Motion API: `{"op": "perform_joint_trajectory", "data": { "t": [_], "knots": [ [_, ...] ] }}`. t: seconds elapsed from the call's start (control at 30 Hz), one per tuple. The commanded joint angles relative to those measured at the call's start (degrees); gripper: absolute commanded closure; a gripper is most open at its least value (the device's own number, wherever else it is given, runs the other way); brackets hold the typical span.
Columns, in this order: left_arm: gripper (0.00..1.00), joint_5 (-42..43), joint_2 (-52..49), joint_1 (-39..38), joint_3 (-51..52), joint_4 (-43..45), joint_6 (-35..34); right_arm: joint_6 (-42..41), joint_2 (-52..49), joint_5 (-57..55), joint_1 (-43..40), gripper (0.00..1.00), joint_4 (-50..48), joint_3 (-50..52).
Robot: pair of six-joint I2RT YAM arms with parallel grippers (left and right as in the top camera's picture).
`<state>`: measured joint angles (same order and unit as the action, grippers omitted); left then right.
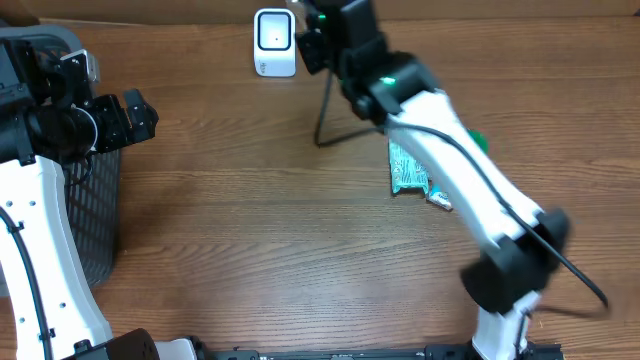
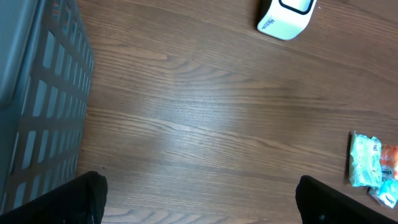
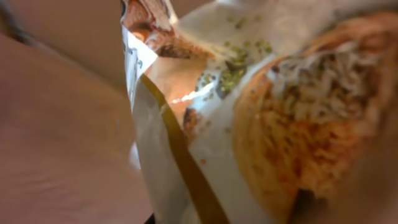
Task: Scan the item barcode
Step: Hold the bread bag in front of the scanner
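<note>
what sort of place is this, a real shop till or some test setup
Most likely a mock checkout for robot trials: a white scanner stands on a wooden table, a grey mesh basket sits at the left, and the right pincer holds a food packet by the scanner.

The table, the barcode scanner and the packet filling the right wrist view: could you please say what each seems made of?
Table: wood or wood-look laminate, satin, by its running grain. Barcode scanner: smooth white plastic shell, slightly glossy. Food packet: thin printed plastic film, probably, glossy, creased, with bright highlights.
</note>
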<state>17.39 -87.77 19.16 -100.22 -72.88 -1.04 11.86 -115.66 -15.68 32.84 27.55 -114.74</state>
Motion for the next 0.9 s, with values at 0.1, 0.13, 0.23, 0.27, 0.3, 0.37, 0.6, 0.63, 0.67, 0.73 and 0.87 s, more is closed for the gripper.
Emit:
{"op": "perform_joint_trajectory", "data": {
  "t": [0.1, 0.13, 0.23, 0.27, 0.3, 0.37, 0.6, 0.63, 0.67, 0.73, 0.87],
  "knots": [
    [0.01, 0.04, 0.04, -0.07, -0.74, 0.04, 0.87, 29.75, -12.7, -13.99, -0.07, 0.96, -21.66, -0.39],
    [0.0, 0.04, 0.04, -0.07, -0.74, 0.04, 0.87, 33.22, -14.71, -14.32, -0.07, 0.96, -25.11, -0.39],
    [0.0, 0.04, 0.04, -0.07, -0.74, 0.04, 0.87, 44.52, -19.87, -14.8, -0.04, 0.96, -32.83, -0.39],
    [0.0, 0.04, 0.04, -0.07, -0.74, 0.04, 0.87, 47.23, -21.09, -14.93, -0.04, 0.96, -34.53, -0.39],
    [0.0, 0.04, 0.04, -0.07, -0.74, 0.04, 0.87, 49.9, -22.45, -14.93, -0.04, 0.96, -36.2, -0.39],
    [0.0, 0.04, 0.04, -0.07, -0.74, 0.04, 0.87, 53.07, -24.22, -15.19, -0.04, 0.96, -38.56, -0.39],
    [0.0, 0.02, 0.04, -0.07, -0.74, 0.04, 0.87, 54.88, -26.03, -15.54, 0.04, 0.96, -41.22, -0.39],
    [0.0, 0.04, 0.04, -0.07, -0.74, 0.04, 0.87, 54.88, -26.03, -15.54, 0.04, 0.96, -41.22, -0.39],
    [0.0, 0.04, 0.04, -0.07, -0.74, 0.04, 0.87, 54.88, -26.03, -15.54, 0.04, 0.96, -41.2, -0.39],
    [0.0, 0.04, 0.04, -0.07, -0.74, 0.04, 0.87, 54.88, -26.05, -15.41, 0.07, 0.96, -40.89, -0.39],
    [0.0, 0.04, 0.04, -0.07, -0.74, 0.04, 0.87, 54.88, -26.36, -14.64, 0.13, 0.96, -40.76, -0.39]
  ]
}}
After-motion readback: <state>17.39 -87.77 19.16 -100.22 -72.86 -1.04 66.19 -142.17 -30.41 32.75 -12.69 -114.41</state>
